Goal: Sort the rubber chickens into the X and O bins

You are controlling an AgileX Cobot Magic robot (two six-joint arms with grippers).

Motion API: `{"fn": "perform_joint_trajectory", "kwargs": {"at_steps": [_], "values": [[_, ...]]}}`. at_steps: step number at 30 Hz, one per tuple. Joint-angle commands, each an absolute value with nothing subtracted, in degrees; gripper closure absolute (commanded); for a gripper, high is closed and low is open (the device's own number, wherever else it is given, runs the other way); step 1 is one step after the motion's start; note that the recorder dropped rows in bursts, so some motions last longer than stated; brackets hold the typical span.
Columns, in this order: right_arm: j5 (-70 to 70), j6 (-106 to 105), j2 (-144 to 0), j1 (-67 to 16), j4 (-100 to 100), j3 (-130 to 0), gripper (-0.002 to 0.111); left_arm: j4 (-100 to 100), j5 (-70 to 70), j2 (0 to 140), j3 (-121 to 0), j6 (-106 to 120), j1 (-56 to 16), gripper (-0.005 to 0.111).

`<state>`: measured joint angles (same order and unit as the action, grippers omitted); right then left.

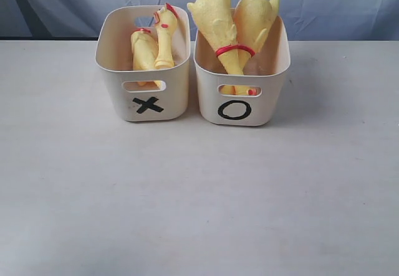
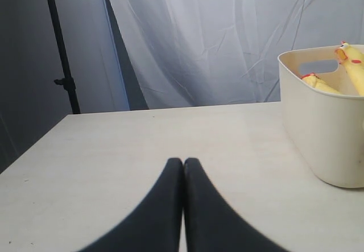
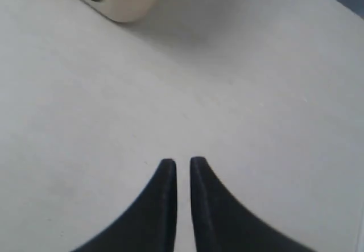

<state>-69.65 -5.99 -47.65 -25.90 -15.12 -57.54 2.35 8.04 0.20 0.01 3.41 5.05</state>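
Left gripper [image 2: 183, 162]: jaws pressed together, nothing held; well above bare table, left of the X bin.
X bin [image 1: 118, 101]: far centre, left of the pair; holds the headless body [image 1: 144, 50] and the head-and-neck piece [image 1: 166, 36].
O bin [image 1: 267, 101]: just beside it on the right; two whole chickens [image 1: 215, 23] stand head-down, feet well above the rim.
Right gripper [image 3: 182, 162]: jaws a sliver apart, empty; over bare table, the O bin ahead.
Risk: the tall chickens look top-heavy; a nudge to the O bin could spill them.
Surface: table [image 1: 199, 195], pale, matte, level.
Room: creased pale sheet [image 1: 93, 2] behind; dark stand [image 2: 60, 53] far left.
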Motion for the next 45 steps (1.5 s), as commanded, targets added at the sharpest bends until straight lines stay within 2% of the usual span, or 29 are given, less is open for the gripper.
{"fn": "perform_joint_trajectory", "kwargs": {"at_steps": [1, 5, 10, 19, 23, 45], "values": [[-54.12, -5.54, -34.73, -11.89, -12.55, -48.54, 0.098, 2.20, 7.71, 0.00, 0.00, 3.30, 4.46, 0.107], [-29.44, -5.93, -23.47, -0.98, -5.38, -37.86, 0.098, 2.20, 7.71, 0.00, 0.00, 3.30, 4.46, 0.107], [-13.35, -5.93, -13.85, 3.32, -4.32, -24.86, 0.098, 2.20, 7.71, 0.00, 0.00, 3.30, 4.46, 0.107], [-9.17, -4.08, 0.00, 3.71, 0.81, 0.00, 0.098, 2.20, 7.71, 0.00, 0.00, 3.30, 4.46, 0.107], [-18.41, -4.33, 0.00, 3.92, -0.45, 0.00, 0.098, 2.22, 7.76, 0.00, 0.00, 3.30, 4.46, 0.107], [-18.19, -3.75, 0.00, 3.92, 0.00, 0.00, 0.098, 2.22, 7.76, 0.00, 0.00, 3.30, 4.46, 0.107]]}}
